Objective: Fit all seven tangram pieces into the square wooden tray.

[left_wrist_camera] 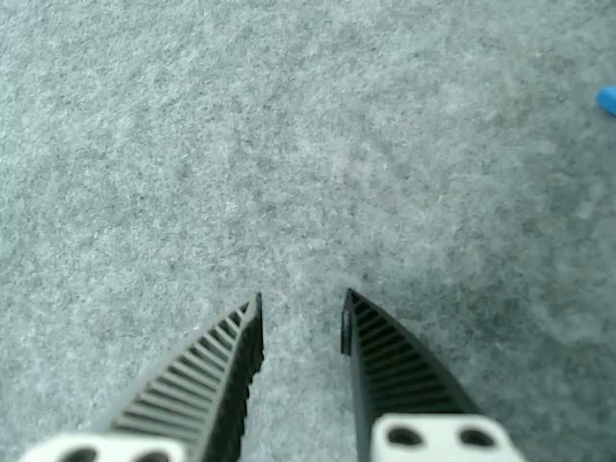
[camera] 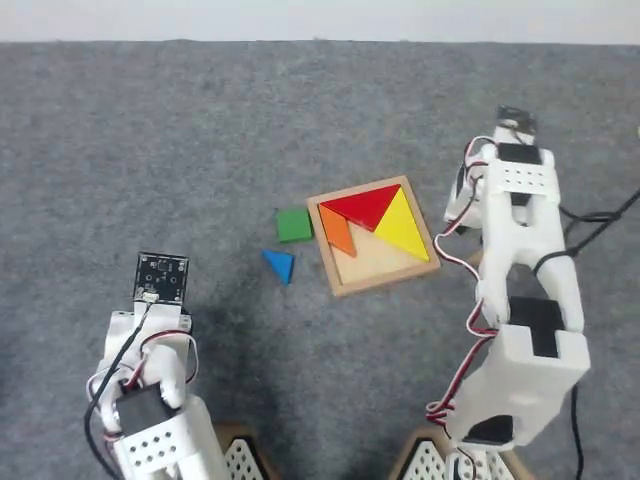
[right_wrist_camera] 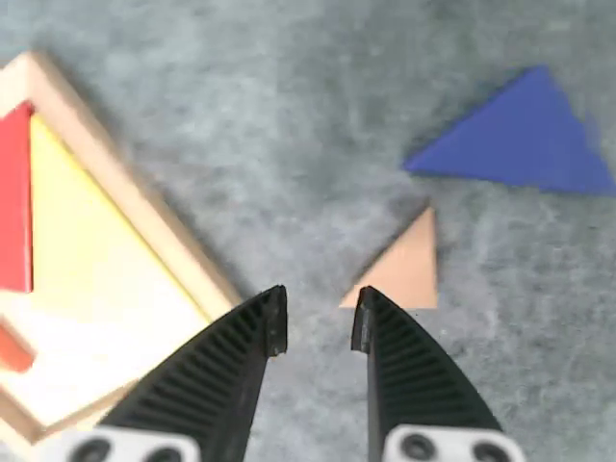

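Inside tray (camera: 378, 262): red piece (camera: 362, 205), yellow piece (camera: 402, 228), orange piece (camera: 338, 232).

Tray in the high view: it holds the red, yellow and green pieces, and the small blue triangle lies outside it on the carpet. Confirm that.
One mistake: the tray holds the orange piece, not the green one; the high view shows the green square on the carpet beside it. The red piece and yellow piece are inside, the blue triangle outside.

White left arm (camera: 150, 400) folded back near its base, black ribbed left hand (left_wrist_camera: 301, 306) slightly parted and empty, white right arm (camera: 520, 260) stretched forward, black ribbed right hand (right_wrist_camera: 319, 306) pointing down, narrowly parted, empty
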Tool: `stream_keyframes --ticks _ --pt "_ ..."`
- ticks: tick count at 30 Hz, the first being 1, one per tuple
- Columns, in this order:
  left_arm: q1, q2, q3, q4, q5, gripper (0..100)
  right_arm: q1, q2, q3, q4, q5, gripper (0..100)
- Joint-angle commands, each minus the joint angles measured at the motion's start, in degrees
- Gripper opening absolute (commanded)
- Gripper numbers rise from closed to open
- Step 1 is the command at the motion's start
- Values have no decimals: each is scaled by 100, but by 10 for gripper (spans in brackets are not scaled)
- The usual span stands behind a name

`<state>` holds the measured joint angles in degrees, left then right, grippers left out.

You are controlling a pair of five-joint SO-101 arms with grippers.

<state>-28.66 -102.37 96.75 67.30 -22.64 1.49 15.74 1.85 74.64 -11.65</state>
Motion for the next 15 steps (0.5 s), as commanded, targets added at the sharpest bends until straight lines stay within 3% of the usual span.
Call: stream_keyframes --ticks 1,6,15 --pt "0 -35 -40 -62 -35 133 -40 -426 -53 321 -185 128" --pt "0 -35 -40 -62 -35 133 145 -453 431 -189 -1108 187" --pt "0 -35 -40 -62 -35 133 523 31 589 -734 -1626 219"
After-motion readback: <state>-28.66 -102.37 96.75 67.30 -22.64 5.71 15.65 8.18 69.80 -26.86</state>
